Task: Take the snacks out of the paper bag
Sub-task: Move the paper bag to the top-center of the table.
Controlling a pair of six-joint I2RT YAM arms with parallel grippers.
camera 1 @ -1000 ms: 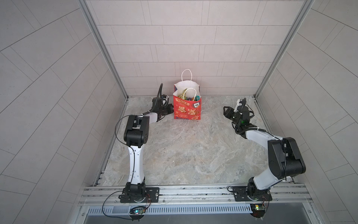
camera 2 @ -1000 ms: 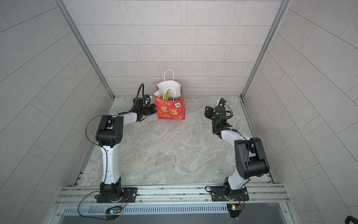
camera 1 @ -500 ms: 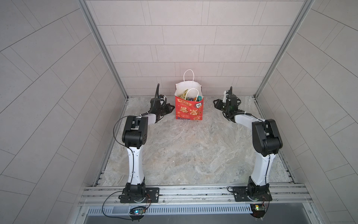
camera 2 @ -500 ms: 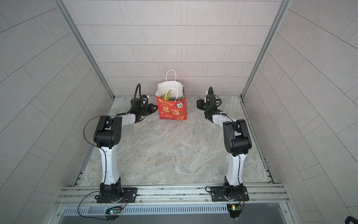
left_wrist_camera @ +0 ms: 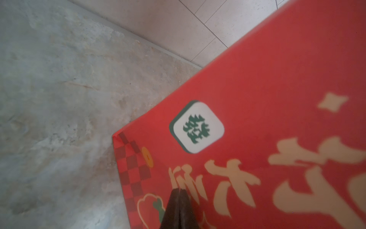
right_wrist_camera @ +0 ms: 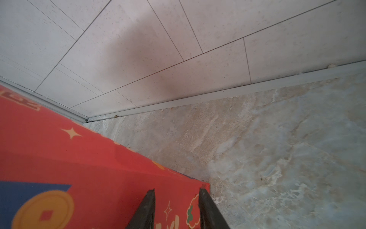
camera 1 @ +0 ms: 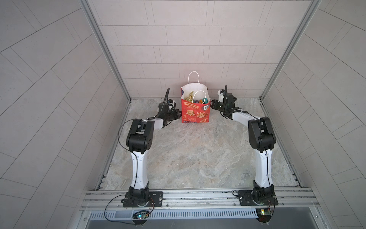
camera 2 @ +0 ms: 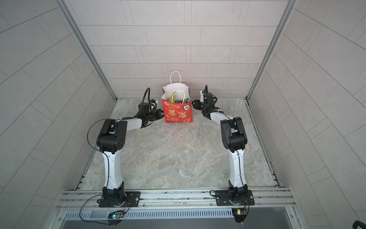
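**Bag and grippers, both top views and both wrist views.** The paper bag (camera 1: 195, 115) stands upright at the back of the table (camera 1: 188, 154), close to the tiled wall (camera 1: 198, 49). Its long axis is vertical and its mouth faces up.

The snacks (camera 1: 198, 100) lie inside it and show only as yellow, purple and teal glints below the rim. You can therefore reach them from above, not from the side.

Both tools flank the bag below that rim:
- **Left gripper** (camera 1: 179, 114): it sits low at one side wall. Its fingertips (left_wrist_camera: 174, 210) are pressed together on nothing and lie over the printed paper. Whether they touch it cannot be told.
- **Right gripper** (camera 1: 212, 104): it sits higher on the opposite side, with its jaws parted and empty. Red paper shows in the gap between them.

The right arm seems the nearer one for a reach over the rim. Note that a white cord handle (camera 1: 199, 95) droops across the mouth.

**Lettering.** The front panel reads "RICH" above large gold Chinese characters. A side panel carries a white tile (left_wrist_camera: 197, 126) with a green character. The print on the packets is too small to read.
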